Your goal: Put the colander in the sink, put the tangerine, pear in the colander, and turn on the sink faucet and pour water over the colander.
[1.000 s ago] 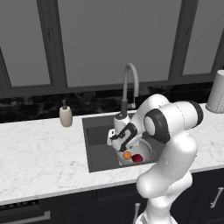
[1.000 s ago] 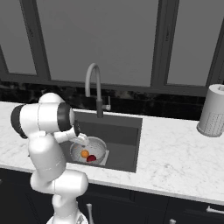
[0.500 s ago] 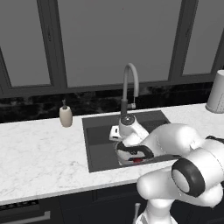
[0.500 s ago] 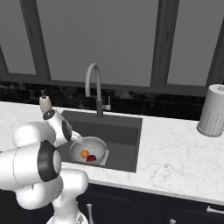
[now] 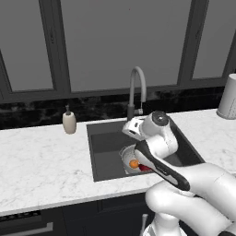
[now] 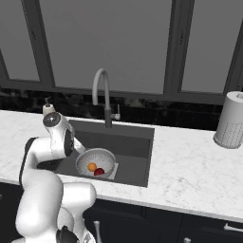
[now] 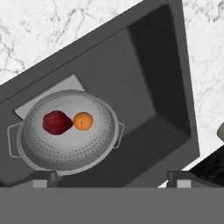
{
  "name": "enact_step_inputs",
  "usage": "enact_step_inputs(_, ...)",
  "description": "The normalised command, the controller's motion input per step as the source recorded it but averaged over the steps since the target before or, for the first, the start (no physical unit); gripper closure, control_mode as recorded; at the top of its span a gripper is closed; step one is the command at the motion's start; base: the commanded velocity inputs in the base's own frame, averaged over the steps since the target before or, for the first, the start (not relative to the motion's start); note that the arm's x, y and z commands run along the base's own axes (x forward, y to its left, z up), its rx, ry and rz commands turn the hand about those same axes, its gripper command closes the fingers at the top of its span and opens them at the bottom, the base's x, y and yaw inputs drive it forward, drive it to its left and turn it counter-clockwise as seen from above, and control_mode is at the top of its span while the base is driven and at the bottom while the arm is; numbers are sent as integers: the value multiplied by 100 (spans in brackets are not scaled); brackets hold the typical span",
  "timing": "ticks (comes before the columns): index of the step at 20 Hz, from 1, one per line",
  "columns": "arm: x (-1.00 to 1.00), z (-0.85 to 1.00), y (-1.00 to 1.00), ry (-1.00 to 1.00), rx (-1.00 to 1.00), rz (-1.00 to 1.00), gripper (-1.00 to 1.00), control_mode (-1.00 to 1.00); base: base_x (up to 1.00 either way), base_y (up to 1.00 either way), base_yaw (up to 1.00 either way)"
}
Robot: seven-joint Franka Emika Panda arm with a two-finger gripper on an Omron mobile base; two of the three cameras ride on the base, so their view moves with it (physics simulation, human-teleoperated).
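2 fruits lie in the colander [image 7: 65, 133] on a light flat slab in the sink [image 7: 144, 74]: tangerine [image 7: 82, 121] touching pear [image 7: 56, 122]. Since 1 second ago we see the arm has swung up and sideways off the bowl. In our hand view the pear's taper points toward the tangerine. The pincer [image 7: 111, 177] hangs released above, fingers spread wide.

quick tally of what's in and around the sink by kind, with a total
fruit: 2, tangerine and pear
colander: 1
light flat slab: 1
sink: 1
faucet: 1
soap dispenser: 1
paper towel roll: 1
total: 8
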Motion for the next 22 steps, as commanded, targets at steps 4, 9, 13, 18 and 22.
enact_step_inputs(4, -39, 96, 8, -7, 50, -24, -100, -100, 0, 0, 0)
enact_step_inputs(9, -25, 92, 19, -12, 54, -27, -100, -100, 0, 0, 0)
enact_step_inputs(13, -14, 76, 3, -5, 56, -30, -100, -100, 0, 0, 0)
enact_step_inputs(18, -7, 60, 0, 0, 64, -30, -100, -100, 0, 0, 0)
enact_step_inputs(22, -18, 52, -8, 0, 67, -28, -100, -100, 0, 0, 0)
